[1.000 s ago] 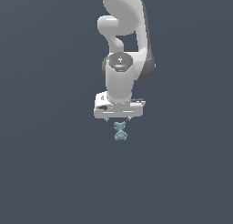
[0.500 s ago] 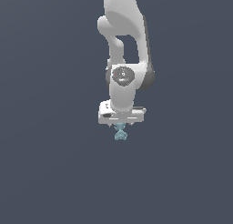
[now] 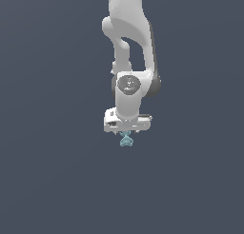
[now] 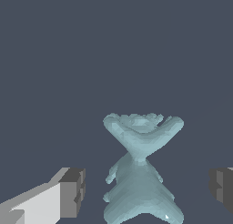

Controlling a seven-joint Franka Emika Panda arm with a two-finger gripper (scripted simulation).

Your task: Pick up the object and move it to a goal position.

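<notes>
1. In the exterior view you see the white arm (image 3: 131, 52) coming down from the 12 o'clock edge to just below the middle of the frame, its wrist pointing straight down.
2. The gripper (image 3: 126, 134) sits at the arm's lower end; its flat white body spreads sideways, and the fingers beneath it are too small here for you to separate.
3. The object (image 3: 126, 141), a small pale teal-blue lumpy piece, pokes out at 6 o'clock from the gripper, right up against its underside.
4. In the wrist view the object (image 4: 142, 166) stands between the two dark finger pads (image 4: 73, 192), pinched at the waist, with a flared top and a wider skirt-like base.
5. There the jaws stand spread wide: you can see plain background on both sides, between each pad and the object, so neither pad touches it.
6. The gripper therefore has hold of nothing that you can see.
7. Whether the object rests on a surface is probably not something you can settle, since the grey-blue background is uniform in both views.
</notes>
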